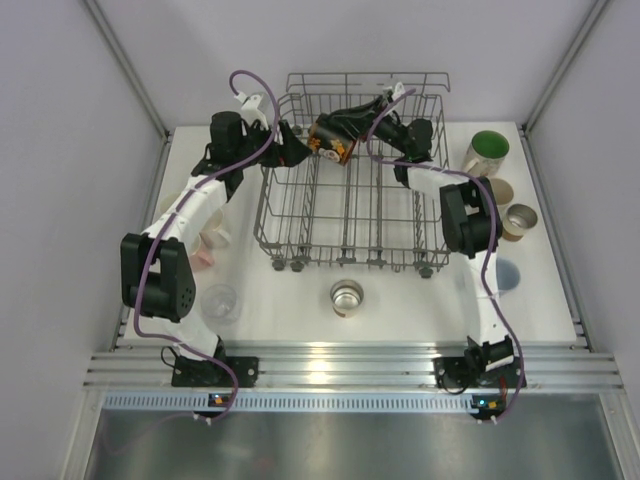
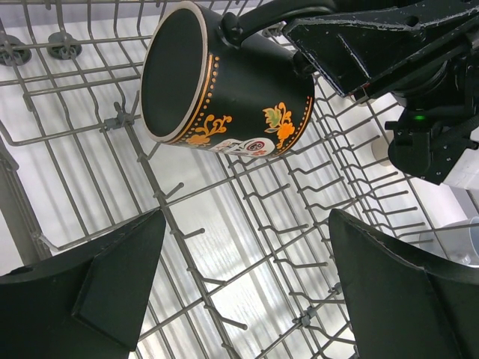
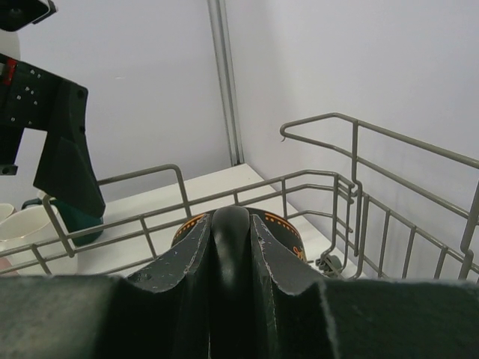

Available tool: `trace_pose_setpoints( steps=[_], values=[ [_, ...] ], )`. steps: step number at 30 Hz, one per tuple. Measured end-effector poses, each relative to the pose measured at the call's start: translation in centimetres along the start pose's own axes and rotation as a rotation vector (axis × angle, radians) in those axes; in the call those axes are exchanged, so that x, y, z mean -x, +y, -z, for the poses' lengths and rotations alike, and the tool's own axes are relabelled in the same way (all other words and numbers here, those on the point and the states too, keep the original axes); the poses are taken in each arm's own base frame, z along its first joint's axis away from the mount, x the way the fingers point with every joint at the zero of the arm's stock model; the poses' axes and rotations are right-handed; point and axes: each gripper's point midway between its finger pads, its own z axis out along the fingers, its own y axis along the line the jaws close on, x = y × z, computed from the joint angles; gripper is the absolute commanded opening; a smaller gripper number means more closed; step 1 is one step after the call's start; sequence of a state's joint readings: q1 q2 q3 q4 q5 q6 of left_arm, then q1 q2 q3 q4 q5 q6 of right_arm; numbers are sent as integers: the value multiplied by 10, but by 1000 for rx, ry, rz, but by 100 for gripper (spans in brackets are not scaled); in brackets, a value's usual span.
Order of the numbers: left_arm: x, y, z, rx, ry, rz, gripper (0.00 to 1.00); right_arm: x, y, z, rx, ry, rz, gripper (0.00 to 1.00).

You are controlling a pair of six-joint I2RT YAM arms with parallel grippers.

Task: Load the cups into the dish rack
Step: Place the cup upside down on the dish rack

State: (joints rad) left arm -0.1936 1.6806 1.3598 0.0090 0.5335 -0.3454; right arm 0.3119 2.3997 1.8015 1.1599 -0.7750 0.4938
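Hanging sideways — black mug [image 2: 232, 90], mouth toward the left gripper [image 2: 247, 250].

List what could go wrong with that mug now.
The black mug with orange flowers hangs only by its handle in the right gripper, tilted; it could swing or slip onto the tines of the grey wire dish rack. The open left gripper sits close by and could be bumped.

The mug [image 2: 232, 97] is black with orange flowers and dotted bands, the dish rack [image 1: 345, 251] grey, the cup [image 1: 487, 148] at two o'clock green.
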Motion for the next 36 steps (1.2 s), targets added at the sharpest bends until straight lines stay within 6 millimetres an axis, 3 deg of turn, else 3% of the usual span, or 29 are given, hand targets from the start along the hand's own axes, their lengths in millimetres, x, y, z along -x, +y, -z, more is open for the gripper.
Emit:
trace_pose_setpoints(
  steps=[8, 25, 36],
  values=[
    [0, 0, 0, 0, 0, 0, 96, -2, -3, 3, 14, -6, 13, 0],
    [1, 3, 1, 3, -2, -7, 96, -2, -4, -24, 104, -28, 23, 0],
    [4, 7, 1, 3, -15, -3, 96, -1, -4, -26, 102, -43, 20, 0]
  ],
)
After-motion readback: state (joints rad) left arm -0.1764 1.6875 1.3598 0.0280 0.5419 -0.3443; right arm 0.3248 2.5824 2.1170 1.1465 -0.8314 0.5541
